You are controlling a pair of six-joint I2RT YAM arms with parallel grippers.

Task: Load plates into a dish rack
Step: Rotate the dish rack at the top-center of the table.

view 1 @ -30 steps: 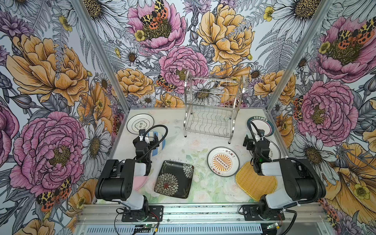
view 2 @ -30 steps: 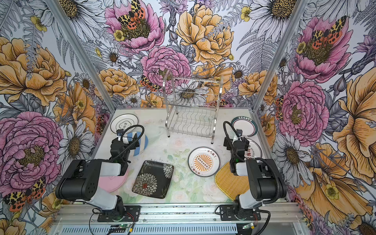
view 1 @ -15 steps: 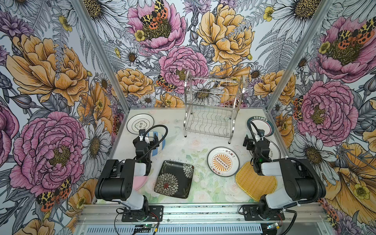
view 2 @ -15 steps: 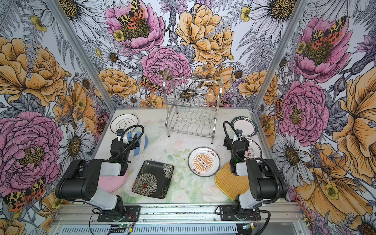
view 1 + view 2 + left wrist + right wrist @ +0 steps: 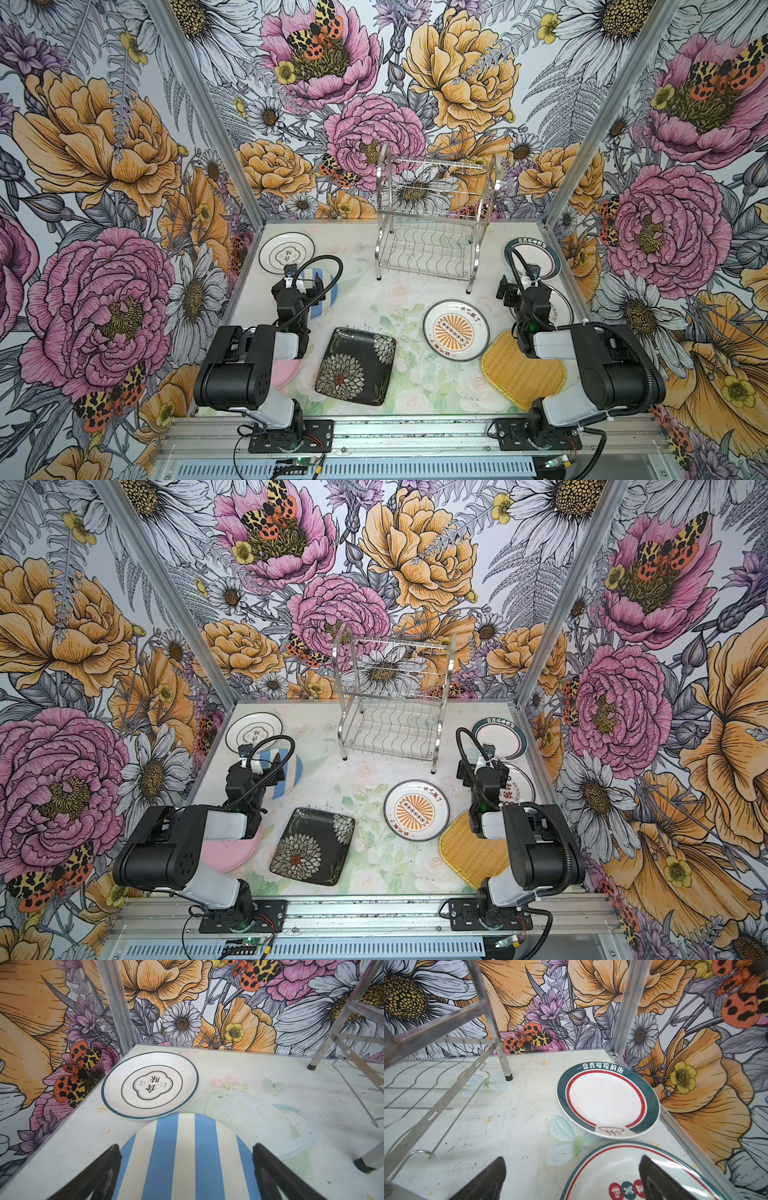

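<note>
Back-centre of the table (image 5: 365,291): two-tier shiny steel wire dish rack (image 5: 430,249). Left gripper (image 5: 186,1147) jaws wide apart, holding nothing, over the round blue-white striped plate (image 5: 326,291); white round plate with dark rings (image 5: 286,253) just beyond. Right gripper (image 5: 573,1158) spread wide too, empty, above the edge of a white round plate with red-green rim (image 5: 612,1167); green-banded round plate (image 5: 608,1101) beyond. Orange sunburst plate (image 5: 455,330), black square floral plate (image 5: 355,365), yellow woven-look square plate (image 5: 521,374) flat on the table, nearer the front.
</note>
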